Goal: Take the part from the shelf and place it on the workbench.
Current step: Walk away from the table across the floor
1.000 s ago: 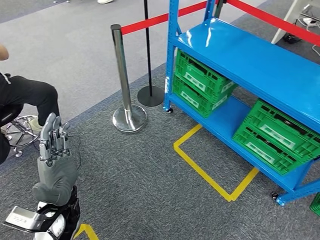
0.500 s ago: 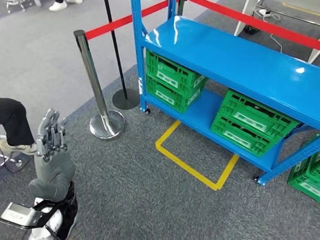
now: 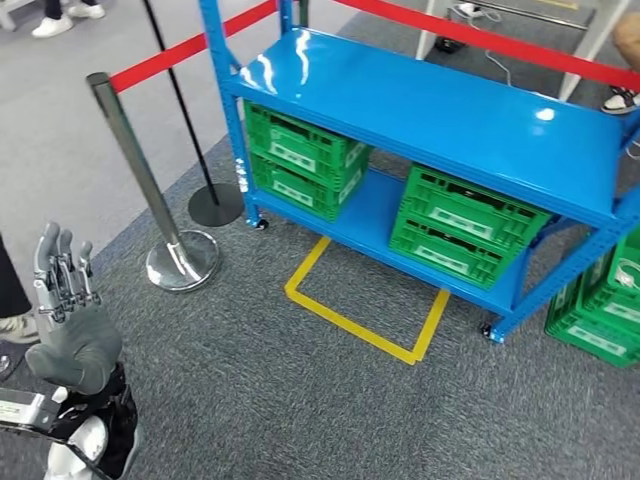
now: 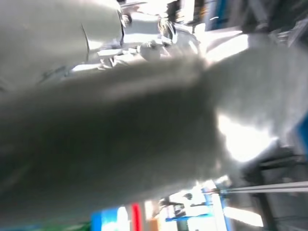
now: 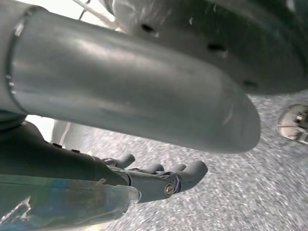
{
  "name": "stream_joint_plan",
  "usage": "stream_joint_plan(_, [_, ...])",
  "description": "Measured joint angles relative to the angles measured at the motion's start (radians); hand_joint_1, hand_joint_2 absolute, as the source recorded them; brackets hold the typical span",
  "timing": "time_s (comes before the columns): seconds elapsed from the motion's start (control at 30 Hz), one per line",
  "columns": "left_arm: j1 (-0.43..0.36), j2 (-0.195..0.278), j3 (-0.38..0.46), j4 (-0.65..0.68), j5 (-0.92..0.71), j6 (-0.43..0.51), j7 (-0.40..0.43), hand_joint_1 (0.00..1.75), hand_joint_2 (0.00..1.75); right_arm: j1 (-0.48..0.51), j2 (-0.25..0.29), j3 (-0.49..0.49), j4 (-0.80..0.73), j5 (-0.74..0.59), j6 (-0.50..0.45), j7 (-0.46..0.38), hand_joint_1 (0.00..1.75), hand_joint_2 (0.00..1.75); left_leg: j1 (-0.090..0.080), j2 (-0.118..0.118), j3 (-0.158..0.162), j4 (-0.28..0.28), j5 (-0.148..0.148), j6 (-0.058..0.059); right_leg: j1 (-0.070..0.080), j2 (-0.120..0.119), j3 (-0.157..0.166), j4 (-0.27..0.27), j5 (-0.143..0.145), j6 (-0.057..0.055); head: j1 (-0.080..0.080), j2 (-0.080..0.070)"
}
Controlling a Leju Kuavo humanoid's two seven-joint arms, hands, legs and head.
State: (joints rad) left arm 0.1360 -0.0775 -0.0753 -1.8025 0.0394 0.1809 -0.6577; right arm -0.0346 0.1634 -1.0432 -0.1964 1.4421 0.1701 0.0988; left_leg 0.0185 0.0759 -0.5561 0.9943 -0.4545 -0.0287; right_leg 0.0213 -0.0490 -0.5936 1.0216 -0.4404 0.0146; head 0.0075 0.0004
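A blue metal shelf (image 3: pixel 423 100) stands ahead, and its top board is bare and shiny. On its lower board sit green crates, one stack at the left (image 3: pixel 302 160) and one at the right (image 3: pixel 460 225). I cannot make out any part in them. My left hand (image 3: pixel 72 320) is raised at the lower left, well short of the shelf, fingers straight and holding nothing. The left wrist view shows it as a grey blur (image 4: pixel 109 130). My right hand (image 5: pixel 160 180) hangs over grey carpet with its fingers stretched out and nothing between them and the thumb.
A chrome stanchion (image 3: pixel 143 190) with a red belt and a black post base (image 3: pixel 215 203) stand left of the shelf. A yellow tape rectangle (image 3: pixel 362 330) marks the carpet in front of it. More green crates (image 3: pixel 600 300) sit on the floor at the right. A person's shoe (image 3: pixel 19 325) is near my left hand.
The whole picture has shifted: the camera has turned, so the shelf now lies more to the centre and left. My left hand stays raised in the same pose.
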Motion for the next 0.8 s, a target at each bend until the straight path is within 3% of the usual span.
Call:
stream_joint_plan(0.03, [0.007,-0.004,0.022,0.006,0.033,-0.018,0.022,0.0,0.0,0.002,0.0,-0.004,0.0,-0.006,-0.001,0.002,0.0,0.0,0.001,0.007,0.004,-0.004,-0.001,-0.006,-0.003,0.01,0.001,-0.005,0.004,-0.005,-0.002,0.0])
stream_joint_plan(0.1, [0.018,-0.011,0.085,0.029,0.106,-0.08,0.07,0.0,0.0,0.008,0.002,-0.012,0.0,-0.015,-0.004,0.01,0.0,0.0,0.002,-0.011,-0.001,0.019,-0.022,-0.015,-0.009,0.029,0.008,-0.019,0.011,-0.014,-0.004,0.0])
stream_joint_plan(0.2, [0.033,-0.033,0.235,0.104,0.153,-0.164,0.132,0.0,0.0,0.009,0.007,-0.023,0.0,-0.021,-0.007,0.02,0.0,0.0,0.002,-0.062,-0.084,0.188,-0.102,-0.022,-0.013,0.061,0.014,-0.025,0.014,-0.024,-0.01,0.0])
stream_joint_plan(0.23, [0.038,-0.043,0.289,0.134,0.145,-0.178,0.143,0.0,0.0,0.009,0.009,-0.026,0.0,-0.021,-0.008,0.022,0.0,0.0,0.002,-0.067,-0.114,0.24,-0.115,-0.024,-0.013,0.074,0.014,-0.025,0.014,-0.025,-0.011,0.0])
stream_joint_plan(0.27, [0.04,-0.05,0.338,0.163,0.126,-0.183,0.147,0.0,0.0,0.01,0.011,-0.028,0.0,-0.02,-0.008,0.024,0.0,0.0,0.002,-0.069,-0.129,0.261,-0.111,-0.025,-0.014,0.086,0.015,-0.025,0.014,-0.026,-0.011,0.0])
stream_joint_plan(0.3, [0.04,-0.058,0.387,0.191,0.102,-0.187,0.149,0.0,0.0,0.012,0.014,-0.03,0.0,-0.019,-0.009,0.025,0.0,0.0,0.003,-0.071,-0.126,0.243,-0.087,-0.028,-0.014,0.098,0.015,-0.023,0.014,-0.025,-0.012,0.0])
stream_joint_plan(0.33, [0.038,-0.065,0.435,0.219,0.078,-0.191,0.152,0.0,0.0,0.013,0.016,-0.032,0.0,-0.017,-0.01,0.026,0.0,0.0,0.006,-0.076,-0.106,0.195,-0.052,-0.031,-0.016,0.109,0.016,-0.021,0.012,-0.023,-0.012,0.0])
stream_joint_plan(0.4, [0.028,-0.082,0.534,0.277,0.041,-0.198,0.167,0.0,0.0,0.013,0.019,-0.033,0.0,-0.012,-0.013,0.031,0.0,0.0,0.018,-0.108,-0.051,0.072,0.004,-0.037,-0.016,0.131,0.011,-0.009,0.006,-0.014,-0.015,0.0])
stream_joint_plan(0.47, [0.013,-0.098,0.634,0.336,0.009,-0.196,0.186,0.0,0.0,0.012,0.019,-0.033,0.0,-0.003,-0.016,0.039,0.0,0.0,0.023,-0.132,-0.021,0.009,0.013,-0.031,-0.014,0.148,0.001,0.0,0.001,-0.004,-0.017,0.0])
stream_joint_plan(0.53, [-0.008,-0.109,0.734,0.408,-0.035,-0.182,0.203,0.0,0.0,0.015,0.021,-0.032,0.0,0.009,-0.018,0.044,0.0,0.0,0.02,-0.122,-0.017,0.004,0.009,-0.015,-0.018,0.159,-0.006,0.001,-0.001,0.002,-0.014,0.0])
stream_joint_plan(0.6, [-0.031,-0.114,0.837,0.494,-0.076,-0.171,0.21,0.0,0.0,0.017,0.023,-0.029,0.0,0.022,-0.021,0.048,0.0,0.0,0.018,-0.106,-0.012,0.003,0.008,0.0,-0.021,0.13,-0.019,0.03,-0.024,0.009,-0.01,0.0])
stream_joint_plan(0.63, [-0.036,-0.115,0.886,0.534,-0.091,-0.169,0.209,0.0,0.0,0.016,0.024,-0.027,0.0,0.027,-0.023,0.05,0.0,0.0,0.018,-0.096,-0.011,0.002,0.008,0.005,-0.021,0.106,-0.036,0.07,-0.05,0.014,-0.008,0.0])
stream_joint_plan(0.67, [-0.039,-0.115,0.929,0.569,-0.102,-0.169,0.207,0.0,0.0,0.014,0.025,-0.025,0.0,0.03,-0.023,0.052,0.0,0.0,0.017,-0.086,-0.01,0.002,0.007,0.009,-0.02,0.081,-0.063,0.128,-0.084,0.017,-0.006,0.0])
stream_joint_plan(0.73, [-0.044,-0.117,0.996,0.623,-0.121,-0.176,0.202,0.0,0.0,0.011,0.027,-0.02,0.0,0.034,-0.024,0.053,0.0,0.0,0.016,-0.064,-0.008,0.002,0.005,0.012,-0.023,0.06,-0.119,0.248,-0.136,0.021,-0.006,0.0])
stream_joint_plan(0.77, [-0.05,-0.119,1.021,0.643,-0.131,-0.18,0.201,0.0,0.0,0.011,0.028,-0.019,0.0,0.035,-0.024,0.053,0.0,0.0,0.016,-0.056,-0.007,0.002,0.003,0.012,-0.024,0.057,-0.131,0.274,-0.139,0.021,-0.005,0.0])
stream_joint_plan(0.8, [-0.057,-0.122,1.043,0.658,-0.14,-0.183,0.202,0.0,0.0,0.011,0.028,-0.017,0.0,0.036,-0.024,0.053,0.0,0.0,0.016,-0.048,-0.005,0.002,0.002,0.012,-0.024,0.054,-0.124,0.262,-0.123,0.02,-0.005,0.0])
